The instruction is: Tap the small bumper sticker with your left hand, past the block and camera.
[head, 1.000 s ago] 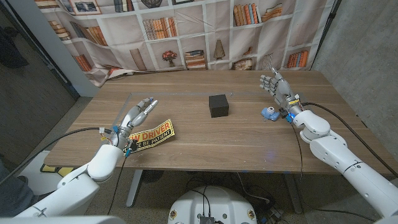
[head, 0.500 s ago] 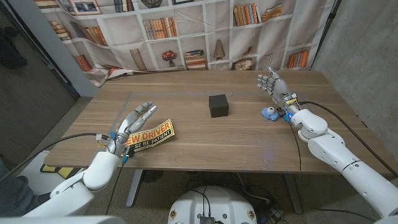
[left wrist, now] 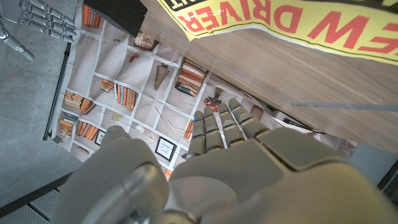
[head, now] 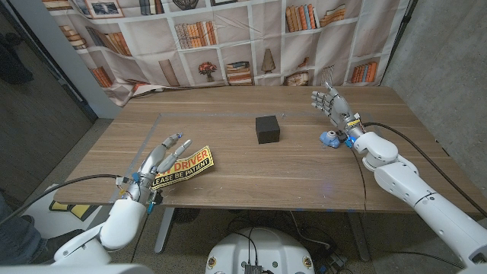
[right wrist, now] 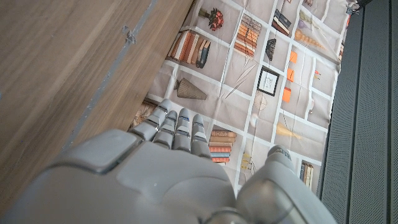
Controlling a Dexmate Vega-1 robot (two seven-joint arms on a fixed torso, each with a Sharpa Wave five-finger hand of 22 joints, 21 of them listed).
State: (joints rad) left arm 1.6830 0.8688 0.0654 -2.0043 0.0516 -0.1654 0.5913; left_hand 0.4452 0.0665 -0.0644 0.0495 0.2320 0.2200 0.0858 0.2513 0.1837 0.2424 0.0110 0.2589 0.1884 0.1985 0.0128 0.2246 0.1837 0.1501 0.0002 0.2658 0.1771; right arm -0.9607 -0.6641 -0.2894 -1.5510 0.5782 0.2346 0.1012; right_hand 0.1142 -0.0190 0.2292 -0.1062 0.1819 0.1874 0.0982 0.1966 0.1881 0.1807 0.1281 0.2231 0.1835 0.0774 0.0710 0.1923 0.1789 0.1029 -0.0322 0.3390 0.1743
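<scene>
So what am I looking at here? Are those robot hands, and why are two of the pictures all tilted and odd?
Yes, this is a robot with two arms, each ending in a hand with fingers. The wide picture comes from a camera on its head, looking down at a wooden table. The left hand is at the left, its fingers apart, at the end of a yellow bumper sticker; whether it touches the sticker I cannot tell. The right hand is raised at the far right, open and holding nothing.

On the table there are also a black block in the middle and a small blue object, the camera, near the right wrist.

The two odd pictures come from cameras on the wrists, looking along the palm of each hand, so the scene appears turned over. The left one shows the sticker's red letters.
</scene>
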